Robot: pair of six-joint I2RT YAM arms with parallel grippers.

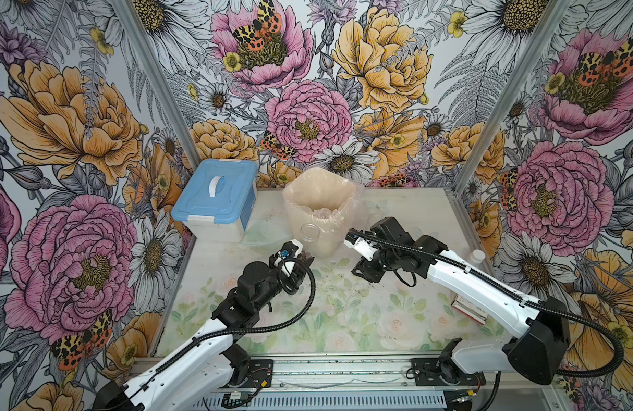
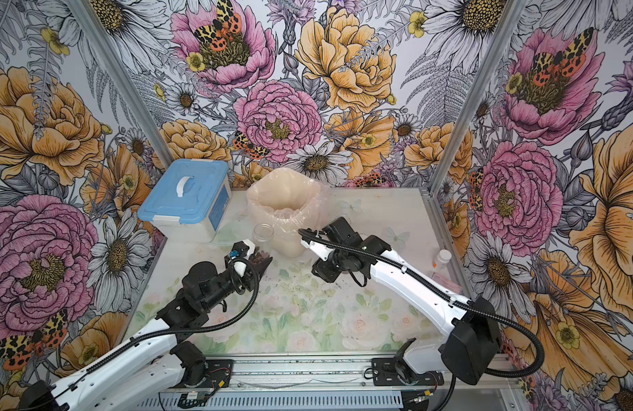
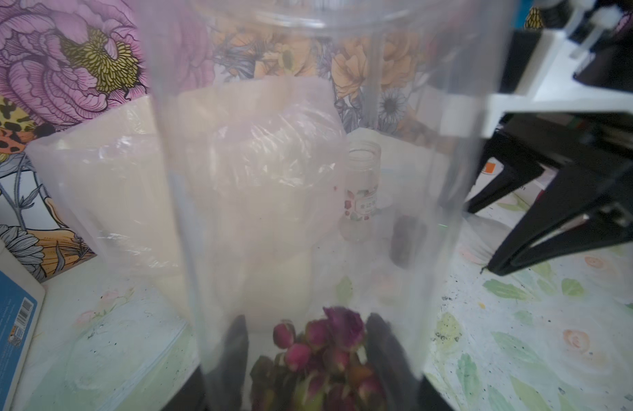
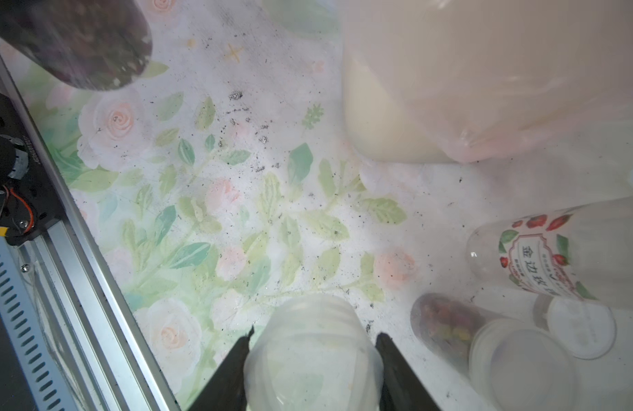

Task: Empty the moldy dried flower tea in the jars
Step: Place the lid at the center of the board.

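The left gripper (image 1: 300,258) is clamped around the base end of a small clear plastic cylindrical jar (image 3: 307,213) with its lid off, and the coming move turns on which way that jar points. In both top views its long axis runs from the gripper up the frame toward the tall cream bin lined with a translucent plastic bag (image 1: 325,245). The open mouth lies just beside the bin's front wall, toward its left side, and seemingly short of the rim, though the height is hard to judge. The dark reddish-pink dried rose buds (image 3: 325,348) are heaped at the closed end of the jar, between the fingers. So the jar stands upright, mouth up, and nothing spills yet. To empty it, the mouth likely has to rise over the rim and the base has to tip up behind it. The left arm already holds the tea and is nearest the bin's opening, so the pour is its job. The right gripper (image 4: 315,334) is closed on a round translucent-white lid (image 4: 313,366). It hangs right of the jar at mid-frame, beside the bin's lower right corner and clear of the pouring line. In the right wrist view, at lower right, stand a taller clear jar with a red-and-white label (image 4: 557,256), which looks empty, and a small capped jar of dark tea (image 4: 446,327); the right arm hides both in the top views
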